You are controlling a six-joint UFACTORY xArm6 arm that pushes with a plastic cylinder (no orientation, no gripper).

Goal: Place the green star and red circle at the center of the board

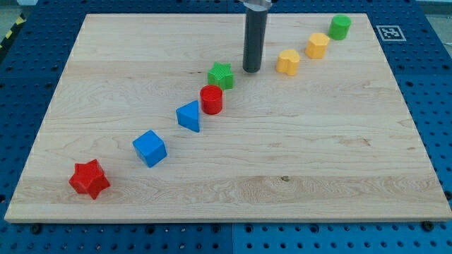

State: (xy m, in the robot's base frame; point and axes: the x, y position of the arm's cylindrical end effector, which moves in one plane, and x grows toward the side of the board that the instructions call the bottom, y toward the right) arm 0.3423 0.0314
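Camera view, Q: what did my tip (pixel 252 70) touch?
A: Nothing; bare rod, just right of the green star (pixel 221 75). Red circle (pixel 211 99) sat touching the star's lower left, near the board's (pixel 318 162) centre.

A: Down by the near-left corner of the wooden board (pixel 339 169) sits a red star (pixel 90 178), and up the diagonal from it a blue cube (pixel 150 148), then a blue triangle (pixel 189 116).

B: And over towards the far-right corner, two yellow blocks in a row: one yellow block (pixel 287 62), a second yellow block (pixel 317 45) just beyond it, and a green cylinder (pixel 340 27) close to the far edge.

A: Blue pegboard (pixel 28 63) all round the board.
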